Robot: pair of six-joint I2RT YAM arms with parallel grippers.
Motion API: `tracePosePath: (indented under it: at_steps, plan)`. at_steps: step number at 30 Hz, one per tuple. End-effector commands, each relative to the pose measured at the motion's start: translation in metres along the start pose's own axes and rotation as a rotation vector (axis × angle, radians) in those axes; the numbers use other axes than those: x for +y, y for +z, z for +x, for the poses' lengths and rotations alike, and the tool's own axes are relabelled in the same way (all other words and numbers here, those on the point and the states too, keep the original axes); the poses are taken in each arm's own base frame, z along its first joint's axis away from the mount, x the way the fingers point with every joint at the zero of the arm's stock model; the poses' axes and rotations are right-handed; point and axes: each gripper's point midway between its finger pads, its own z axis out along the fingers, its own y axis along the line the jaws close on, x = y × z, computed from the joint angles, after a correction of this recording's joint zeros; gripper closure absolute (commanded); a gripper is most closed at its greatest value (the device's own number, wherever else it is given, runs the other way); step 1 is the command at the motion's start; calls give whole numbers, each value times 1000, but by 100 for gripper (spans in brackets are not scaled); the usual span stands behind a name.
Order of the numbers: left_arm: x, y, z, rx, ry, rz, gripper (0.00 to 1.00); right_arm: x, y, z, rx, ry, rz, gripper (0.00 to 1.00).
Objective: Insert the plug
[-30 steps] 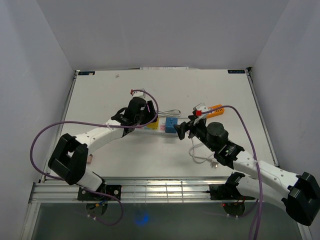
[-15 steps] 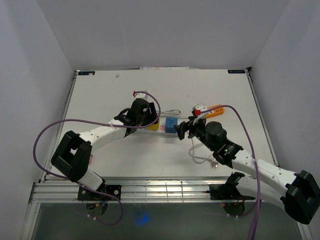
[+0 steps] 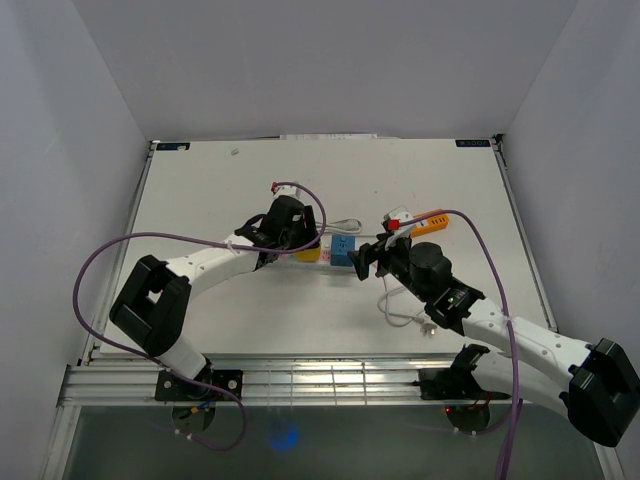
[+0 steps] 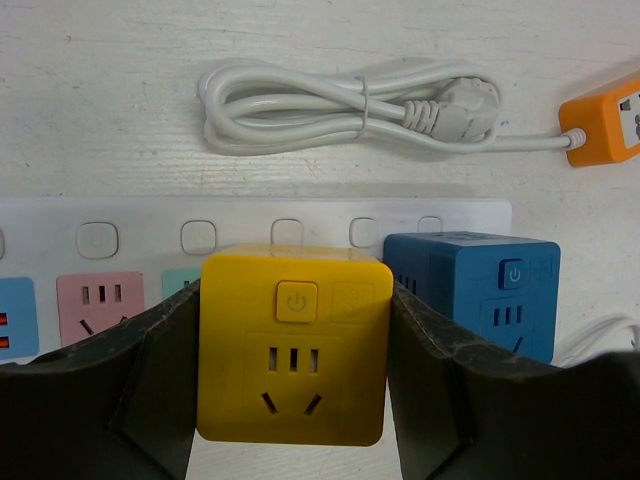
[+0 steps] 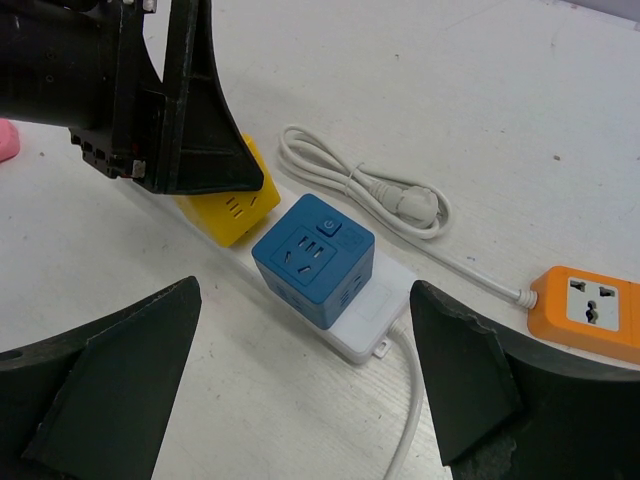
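Observation:
My left gripper is shut on a yellow cube plug, one finger on each side. The cube sits over the white power strip, just left of a blue cube plug that stands on the strip. I cannot tell whether the yellow cube is fully seated. In the top view the left gripper is at the strip's middle with the yellow cube beside the blue cube. My right gripper is wide open and empty, hovering close to the blue cube; the top view shows the right gripper too.
A coiled white cable with a plug lies beyond the strip. An orange socket block lies to the right of it. The strip's own white cable curls on the table under my right arm. Purple arm cables loop above both arms.
My left gripper has moved a little lower with the yellow cube. The right arm has hardly moved.

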Motion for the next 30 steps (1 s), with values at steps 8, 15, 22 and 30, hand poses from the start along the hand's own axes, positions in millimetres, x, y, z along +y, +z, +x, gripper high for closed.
tracePosePath:
  at_steps: [8, 15, 22, 30]
  plan:
    - [-5, -6, -20, -54, -12, -31, 100, 1, 4, -24, -59, 21, 1, 10]
    - [-5, -7, -21, -52, -9, -39, 100, 1, 4, -24, -58, 22, 0, 10]
    - [-3, -7, -21, -50, -12, -58, 100, 1, 4, -23, -56, 24, 0, 10]
    - [-8, -2, -13, -31, -2, -53, 100, 1, 5, -23, -54, 24, 0, 10]
